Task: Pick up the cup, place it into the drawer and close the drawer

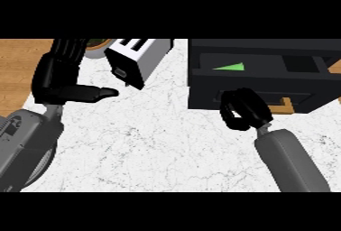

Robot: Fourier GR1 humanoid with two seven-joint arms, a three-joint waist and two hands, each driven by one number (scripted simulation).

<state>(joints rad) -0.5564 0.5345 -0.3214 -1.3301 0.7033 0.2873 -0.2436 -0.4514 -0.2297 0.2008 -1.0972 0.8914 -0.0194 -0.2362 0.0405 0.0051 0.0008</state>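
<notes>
Left forearm: nearest the camera, grey, entering from the lower-left corner and rising along the left edge.
Left hand [58, 74]: fingers straight and pointing up, thumb stuck out sideways over the marble counter [153, 144]; it holds nothing and touches nothing visible, so it reads as resting, parked clear of the work on the other side.
Round object [99, 45]: only a sliver shows at the top edge behind the left hand's fingers; too hidden to name.
Toaster [136, 56]: white, tilted in view, slots showing on top, standing just beside the left hand and well apart from the drawer unit; not part of the task.
Right hand [243, 110]: fingers curled inward against the dark front of the drawer [260, 85]; whether they wrap a handle or merely press the panel I cannot tell, though the placement suits pushing it home.
Cup [230, 67]: a green wedge inside the open drawer compartment is probably it, so placing looks done.
Drawer unit: black, top right; drawer seems partly out, a tan strip showing below.
Step in hand: closing, by my judgement.
</notes>
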